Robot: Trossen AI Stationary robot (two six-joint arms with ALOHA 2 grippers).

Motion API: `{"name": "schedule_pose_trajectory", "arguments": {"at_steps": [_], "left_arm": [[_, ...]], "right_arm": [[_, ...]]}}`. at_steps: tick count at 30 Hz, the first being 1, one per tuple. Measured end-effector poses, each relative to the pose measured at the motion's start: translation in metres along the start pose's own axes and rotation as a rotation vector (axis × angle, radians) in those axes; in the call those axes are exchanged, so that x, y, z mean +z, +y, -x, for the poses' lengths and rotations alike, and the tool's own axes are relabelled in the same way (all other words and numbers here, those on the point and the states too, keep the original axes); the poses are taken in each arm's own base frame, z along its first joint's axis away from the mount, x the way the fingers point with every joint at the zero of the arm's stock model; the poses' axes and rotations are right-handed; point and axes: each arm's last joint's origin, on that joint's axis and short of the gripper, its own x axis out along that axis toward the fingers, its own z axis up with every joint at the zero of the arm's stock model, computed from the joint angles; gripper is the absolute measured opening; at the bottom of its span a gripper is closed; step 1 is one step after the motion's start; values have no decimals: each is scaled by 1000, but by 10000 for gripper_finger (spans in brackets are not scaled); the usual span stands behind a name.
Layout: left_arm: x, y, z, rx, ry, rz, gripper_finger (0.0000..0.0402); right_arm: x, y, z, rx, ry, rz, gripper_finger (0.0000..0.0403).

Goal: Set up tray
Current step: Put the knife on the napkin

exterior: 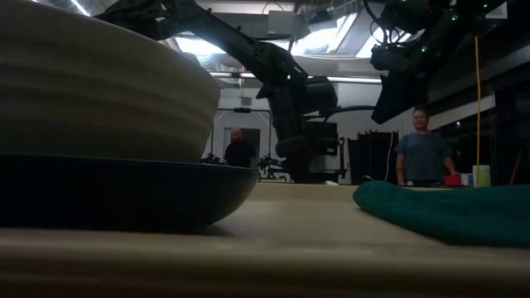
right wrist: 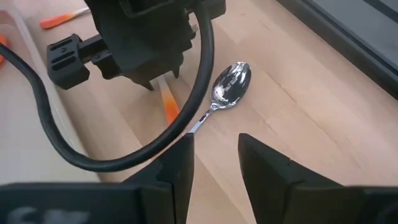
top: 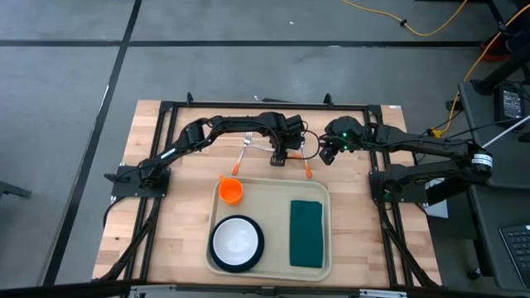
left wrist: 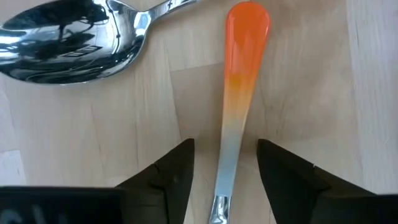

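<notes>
The cream tray [top: 272, 203] lies near the table's front edge. It holds an orange cup [top: 230, 191], a white bowl on a dark plate [top: 237, 242] and a folded green napkin [top: 306, 233]. Behind it, cutlery lies flat on the wood. My left gripper [top: 279, 159] points down, open, with its fingers [left wrist: 177, 171] on either side of an orange utensil handle [left wrist: 239, 93]; a slim gap shows on both sides. A metal spoon [right wrist: 230, 84] lies right beside it. My right gripper [right wrist: 214, 165] hovers open just to the right.
An orange-handled fork [top: 240, 157] lies left of my left gripper, and the orange handle [top: 308, 170] between its fingers lies near the tray's far rim. A black cable [right wrist: 186, 124] hangs off the left wrist. Two people [exterior: 421, 149] stand in the room beyond. Bare wood flanks the tray.
</notes>
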Motion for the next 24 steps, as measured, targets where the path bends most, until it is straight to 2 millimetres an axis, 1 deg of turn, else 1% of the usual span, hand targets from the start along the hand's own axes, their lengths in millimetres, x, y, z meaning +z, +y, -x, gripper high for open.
{"name": "schedule_pose_trajectory", "arguments": {"at_steps": [4, 10, 17, 20, 24], "left_arm": [[0, 0, -1, 1, 6, 1, 144], [-1, -2, -2, -41, 3, 4, 92], [-2, -2, -2, -48, 13, 6, 37], [-2, -2, -1, -48, 15, 7, 26], [-3, -2, -1, -48, 23, 7, 25]], "right_arm": [[0, 0, 0, 1, -2, 1, 131], [0, 0, 0, 3, -2, 0, 131], [0, 0, 0, 4, -3, -2, 131], [0, 0, 0, 3, 0, -11, 131], [-1, 0, 0, -3, 14, -55, 131]]}}
